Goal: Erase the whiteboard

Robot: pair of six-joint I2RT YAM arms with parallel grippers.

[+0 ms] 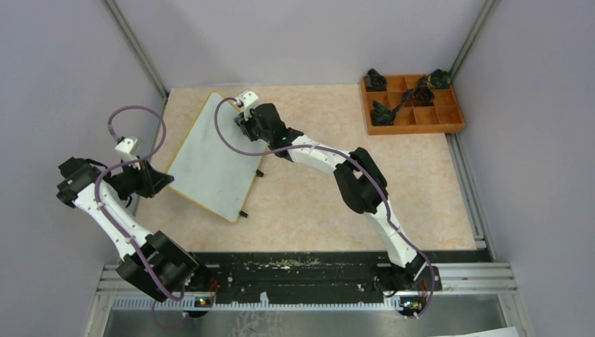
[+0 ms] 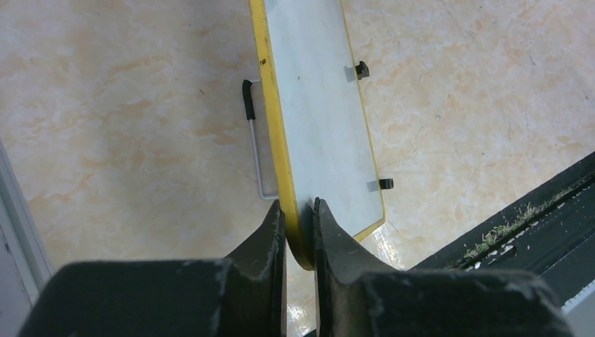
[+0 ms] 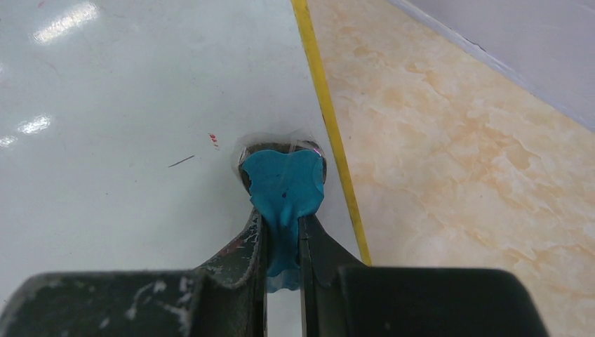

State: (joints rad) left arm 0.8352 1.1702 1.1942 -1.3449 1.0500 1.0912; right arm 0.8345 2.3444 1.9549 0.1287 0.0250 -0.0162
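The whiteboard (image 1: 210,156) lies tilted at the table's left, white with a thin yellow edge and small black feet. My left gripper (image 1: 160,181) is shut on its near-left corner; the left wrist view shows the yellow edge (image 2: 277,133) clamped between my fingers (image 2: 299,223). My right gripper (image 1: 245,121) is over the board's far right edge, shut on a blue eraser pad (image 3: 283,189) pressed on the white surface (image 3: 126,140). A tiny red mark (image 3: 212,139) and a thin dark streak (image 3: 181,161) sit just left of the pad.
An orange-brown compartment tray (image 1: 412,105) with dark items stands at the back right. Grey walls enclose the table on three sides. A black rail (image 1: 309,270) runs along the near edge. A wire stand (image 2: 254,140) shows under the board.
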